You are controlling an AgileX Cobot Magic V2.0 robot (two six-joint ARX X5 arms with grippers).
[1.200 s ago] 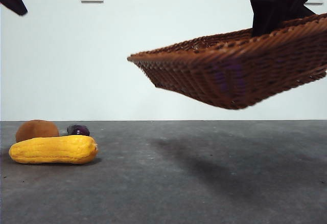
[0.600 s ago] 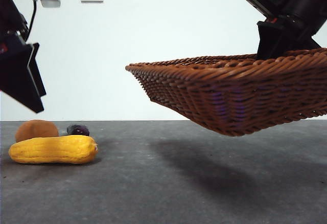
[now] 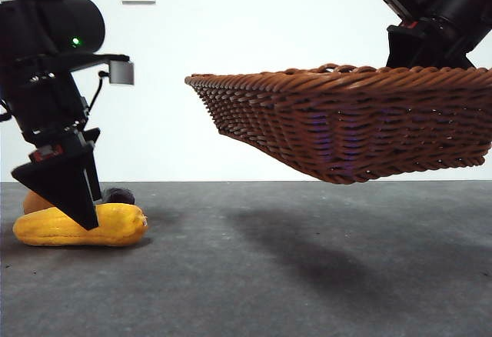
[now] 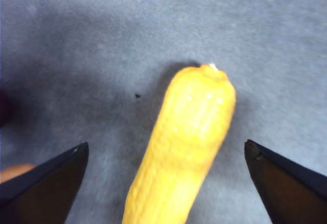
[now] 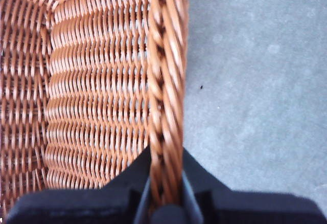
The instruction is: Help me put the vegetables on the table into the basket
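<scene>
Front view: the basket (image 3: 346, 125) hangs in the air over the right half of the table (image 3: 292, 275), clear of the surface, with its shadow below it. The right gripper (image 3: 427, 41) holds it from above at the far right rim. At the left, the left gripper (image 3: 73, 198) is down low, its dark tip in front of the yellow cob (image 3: 115, 225), which lies flat on the table. The orange-brown lump (image 3: 31, 201) and the purple piece (image 3: 119, 195) sit just behind the cob, the lump largely hidden by the arm.

Left wrist view: the left gripper (image 4: 163, 183) has its jaws spread wide, one on either side of the cob (image 4: 184, 142) and not touching it. The cob lies lengthwise between them, its tip pointing away. A sliver of orange (image 4: 15, 172) shows by one jaw — likely the lump.

Right wrist view: the right gripper (image 5: 166, 196) pinches the basket's braided rim (image 5: 166, 81), one jaw inside the wall and one outside. The visible inside weave is bare, though most of the floor is cut off.

The step in hand looks like the first pick — no vegetable appears to be in the basket yet. Next, the left jaws need to settle around the cob's middle and close, then carry it across to the held basket.
</scene>
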